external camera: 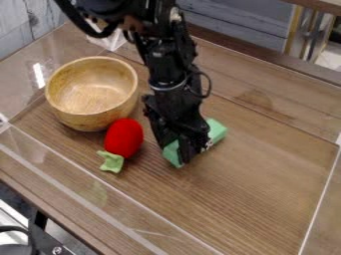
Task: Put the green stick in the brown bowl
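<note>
Brown bowl (91,92): one, round and wooden, at the left on the wooden table (260,194).
Red fruit (124,137): just beside the bowl's near right side, its green leafy stem (111,161) pointing near.
Green stick (213,133): lies slantwise on the table, right of the fruit, partly hidden under the gripper (181,147).
Gripper: black, down on the stick; I cannot tell whether its pincer is apart or clamped.
</note>
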Controlling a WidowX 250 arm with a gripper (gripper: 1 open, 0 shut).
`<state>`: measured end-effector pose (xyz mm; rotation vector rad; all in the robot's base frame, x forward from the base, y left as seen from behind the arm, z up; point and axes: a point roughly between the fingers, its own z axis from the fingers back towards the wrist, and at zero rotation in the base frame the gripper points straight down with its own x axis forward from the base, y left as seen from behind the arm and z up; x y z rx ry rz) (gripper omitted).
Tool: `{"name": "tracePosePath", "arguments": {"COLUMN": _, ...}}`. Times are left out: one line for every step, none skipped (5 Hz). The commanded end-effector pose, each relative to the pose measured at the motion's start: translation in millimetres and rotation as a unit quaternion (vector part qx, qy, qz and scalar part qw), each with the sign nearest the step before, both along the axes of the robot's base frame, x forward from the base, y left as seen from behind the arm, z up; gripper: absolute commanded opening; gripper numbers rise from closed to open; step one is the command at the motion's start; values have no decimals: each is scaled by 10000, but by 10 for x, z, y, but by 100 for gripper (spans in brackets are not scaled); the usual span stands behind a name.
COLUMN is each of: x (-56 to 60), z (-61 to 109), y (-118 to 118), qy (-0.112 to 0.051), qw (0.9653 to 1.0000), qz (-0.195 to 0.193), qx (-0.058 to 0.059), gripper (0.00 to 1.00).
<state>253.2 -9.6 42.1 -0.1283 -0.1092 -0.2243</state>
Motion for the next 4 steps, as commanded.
{"name": "tracePosePath", "arguments": {"x": 163, "z": 229, "y": 35, "qy": -381, "qw": 9992, "qz": -52, "qx": 44, "gripper": 0}}
{"name": "tracePosePath", "arguments": {"x": 213, "z": 227, "y": 41, "qy": -407, "qw": 9990, "qz": -142, "qx": 67, "gripper": 0}}
{"name": "tracePosePath", "arguments": {"x": 267, "z": 336, "y": -18, "qy": -423, "qw": 9987, "qz": -268, "qx": 89, "gripper": 0}}
{"name": "tracePosePath", "arguments": {"x": 314, "z": 469, "y": -54, "qy": -446, "qw": 9983, "qz": -339, "qx": 129, "gripper": 0}}
